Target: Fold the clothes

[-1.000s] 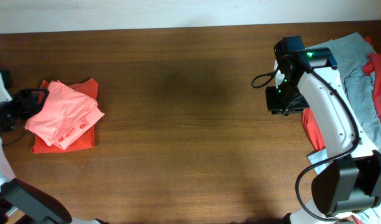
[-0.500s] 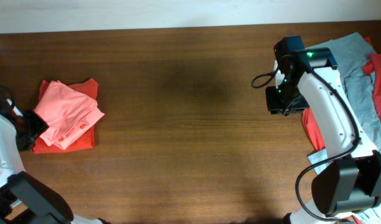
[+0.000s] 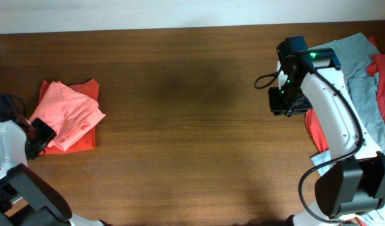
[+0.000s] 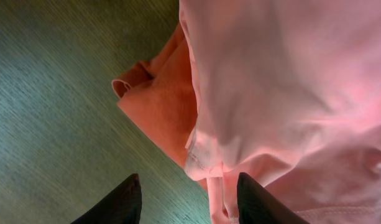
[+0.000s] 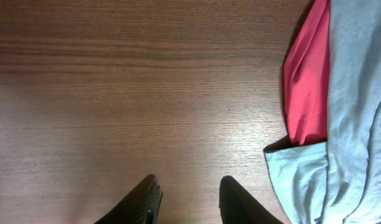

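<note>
Surface: dark wooden table (image 3: 179, 113) filling the overhead view, running up to a pale strip at the far edge.
Finished stack: salmon-pink shirt (image 3: 66, 113) lying folded on top of an orange-red shirt (image 3: 86, 143), near the table's left end; both keeping the same place and shape as a second ago.
Left gripper (image 3: 43, 133): having swung within the last second from the stack's far-left side round to its near-left corner; now hanging with fingers spread and clamping nothing, the pink hem and an orange-red corner showing just ahead of the tips in the wrist view.
Right gripper (image 5: 189, 186): staying where it was a second ago, fingers apart over bare wood, just beside the unfolded heap.
Unfolded heap: grey-blue shirt (image 3: 358, 69) lying crumpled over a red shirt (image 3: 384, 72) at the table's right end, touching neither gripper.
Meaning for the task: probably either leaving the finished stack or tidying its corner; the next garment waiting on the right, so most of the folding likely remaining.
Writing: none showing legibly in any view; no lettering or brand readable on cloth or arms.
</note>
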